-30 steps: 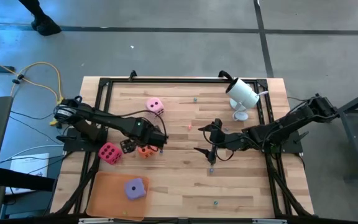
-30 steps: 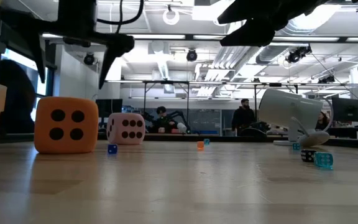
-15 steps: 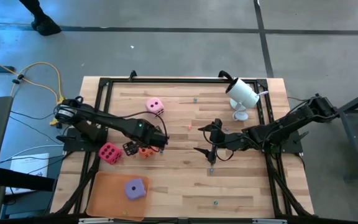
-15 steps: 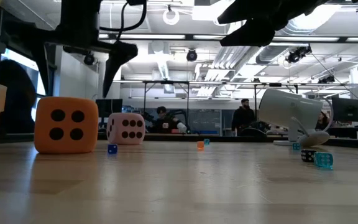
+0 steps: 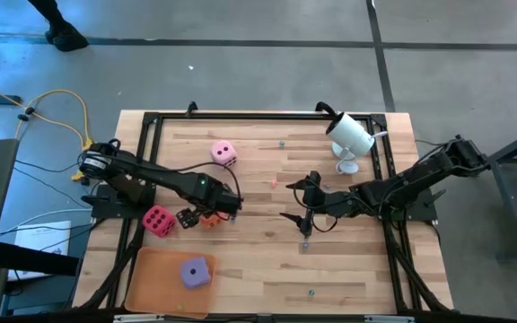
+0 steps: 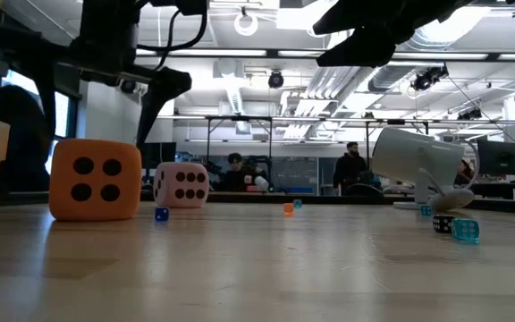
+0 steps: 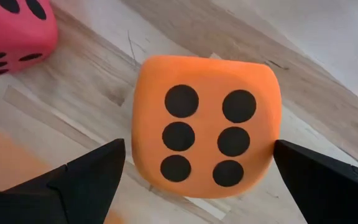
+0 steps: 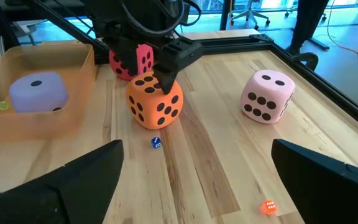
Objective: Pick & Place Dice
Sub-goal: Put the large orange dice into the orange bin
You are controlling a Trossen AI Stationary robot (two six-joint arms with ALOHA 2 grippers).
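Fingers of the left gripper (image 5: 197, 216) are spread wide, unclosed, around the orange die (image 7: 205, 127); the right gripper (image 5: 298, 203) is held open above the bench (image 5: 366, 260).

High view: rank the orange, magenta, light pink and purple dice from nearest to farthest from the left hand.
From the left hand:
1. Orange die, directly beneath it.
2. Magenta die, beside it toward the table's left edge.
3. Purple die in the tray and light pink die toward the far edge: too close to call.
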